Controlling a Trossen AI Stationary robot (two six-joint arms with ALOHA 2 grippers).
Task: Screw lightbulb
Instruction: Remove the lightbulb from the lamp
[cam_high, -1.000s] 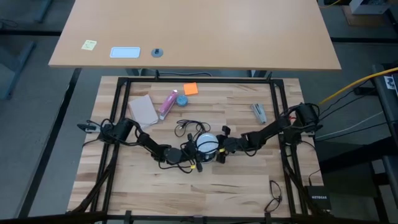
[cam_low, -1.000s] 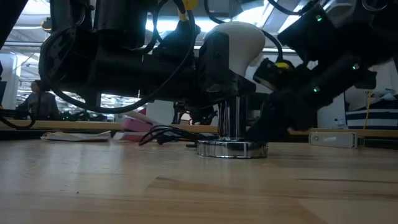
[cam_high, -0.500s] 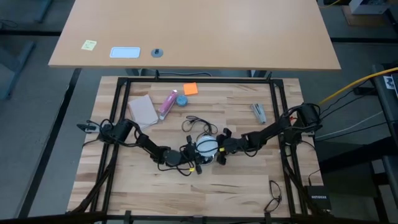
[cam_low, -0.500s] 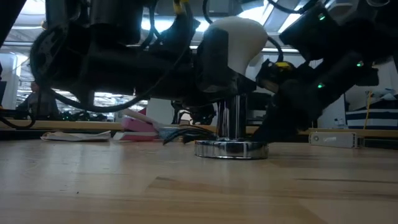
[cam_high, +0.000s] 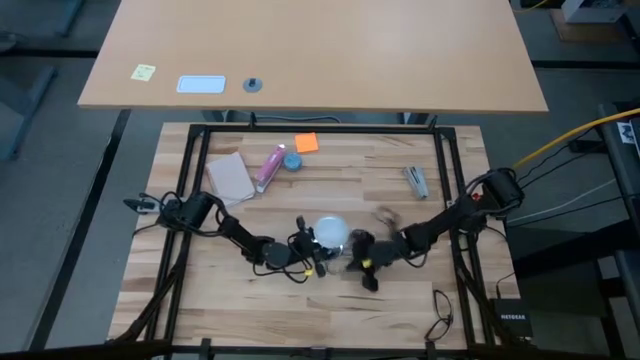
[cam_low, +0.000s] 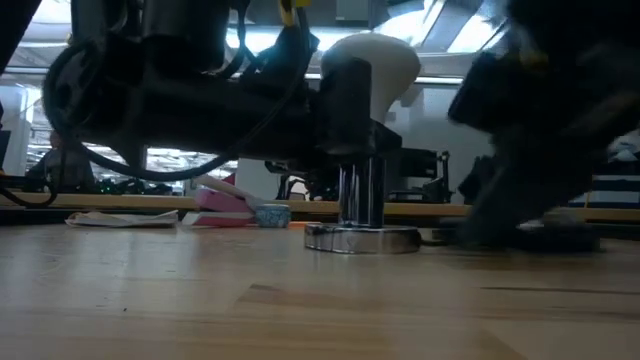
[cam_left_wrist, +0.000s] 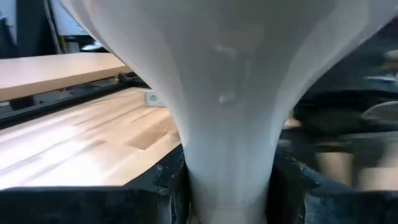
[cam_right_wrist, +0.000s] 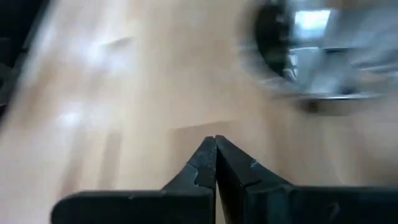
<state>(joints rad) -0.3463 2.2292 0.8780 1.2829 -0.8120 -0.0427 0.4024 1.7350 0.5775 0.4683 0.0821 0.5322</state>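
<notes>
Lightbulb (cam_high: 329, 233) stood straight up on the lamp base (cam_low: 362, 238), mid surface. My left claw (cam_high: 306, 246) pinched its neck from the left; my right claw (cam_right_wrist: 215, 163), pressed together, sat just right.

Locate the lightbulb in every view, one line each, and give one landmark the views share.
High view: lightbulb at table centre, by the left pincer.
Low view: lightbulb top centre, above the silver lamp base.
Left wrist view: lightbulb fills the middle.
Right wrist view: not in it.
Shared landmark: the lamp base.
</notes>
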